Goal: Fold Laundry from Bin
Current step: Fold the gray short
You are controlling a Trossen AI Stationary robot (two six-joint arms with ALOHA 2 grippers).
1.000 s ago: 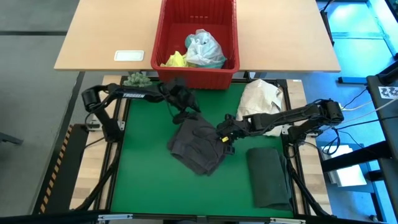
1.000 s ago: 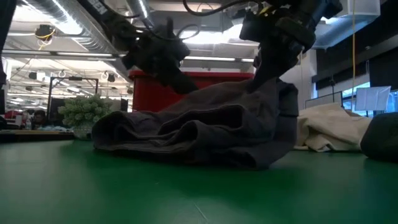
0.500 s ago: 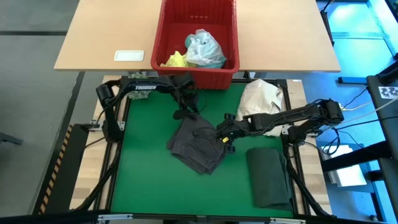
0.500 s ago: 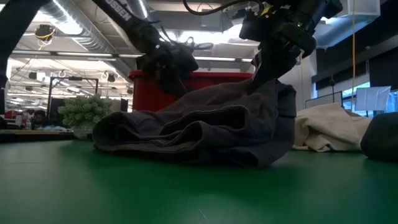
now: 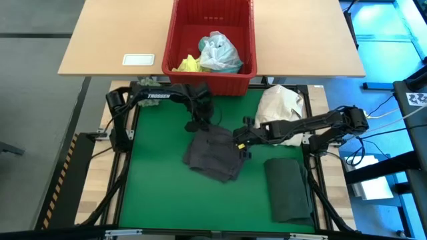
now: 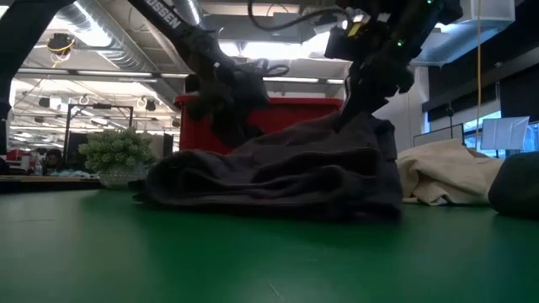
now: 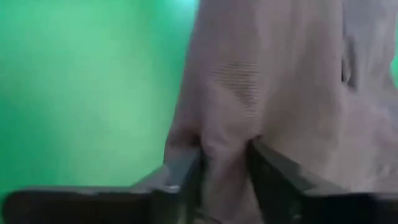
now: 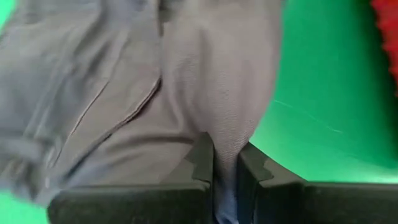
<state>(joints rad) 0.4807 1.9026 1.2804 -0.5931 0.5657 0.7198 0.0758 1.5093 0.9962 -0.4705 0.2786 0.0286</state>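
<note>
The right arm now grips the crumpled grey cloth garment [image 5: 212, 152] on the green-covered table [image 5: 153, 193], and the left is closing on it. A second earlier the right pincer [image 5: 238, 142] was already clamped on it, while the left pincer [image 5: 202, 122] hung above the far edge with its fingers apart. In the left wrist view those fingers are now closing around a fold of grey fabric [image 7: 273, 106]. In the right wrist view the right pincer's fingers [image 8: 202, 158] are squeezed shut on the garment's near-side edge.

The garment has also pulled in since then: from above it looks more compact, and in the low view its bulk [image 6: 278, 177] sits flatter on the table, its right corner raised by the right pincer [image 6: 370, 80].

With one corner secured and the left pincer closing on another, the robot appears ready to lift and spread the grey garment flat, the step a fold would need first.

Elsewhere, a dark green-black cloth garment [image 5: 288, 189] lies folded into a neat rectangle at the right of the table. The bright red slotted plastic crate [image 5: 175, 50] stands beyond the far edge, holding a light turquoise-blue garment [image 5: 220, 53] and a bright yellow one [image 5: 187, 64]. A cream-white cloth bundle [image 5: 280, 107] rests near the right arm, partly beneath it.
</note>
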